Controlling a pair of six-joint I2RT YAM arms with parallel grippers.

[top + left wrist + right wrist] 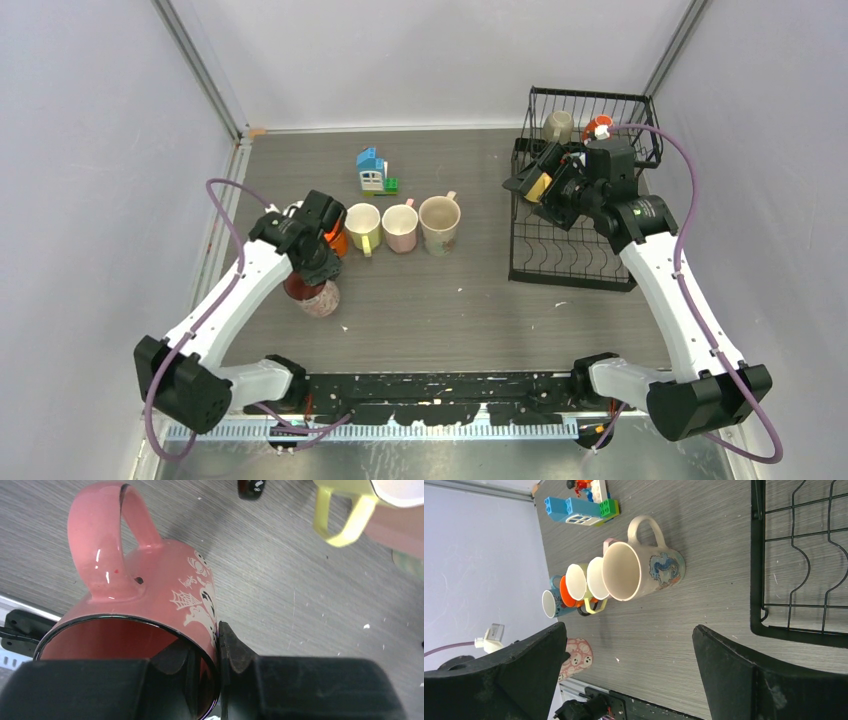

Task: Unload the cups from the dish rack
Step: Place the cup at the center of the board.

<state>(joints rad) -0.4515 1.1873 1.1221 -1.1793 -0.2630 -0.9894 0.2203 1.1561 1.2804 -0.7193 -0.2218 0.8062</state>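
1. Overhead: left of centre, the left gripper (318, 265) is clamped on a pink mug (320, 298). Far right, the right gripper (535, 180) hangs over the dish rack (575, 262), with a beige cup (558, 125) in its upper basket.
2. Left wrist: the fingers pinch the pink mug's rim, one inside and one outside, with the handle at the upper left. A yellow mug (341, 540) peeks in at the upper right.
3. Right wrist: the jaws are spread wide with nothing between them. A cream mug (644, 570) heads a row at centre, and the rack's edge is at the right.

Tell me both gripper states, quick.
The left gripper is closed on the pink mug, pinching its rim.
The right gripper is open and holds nothing.
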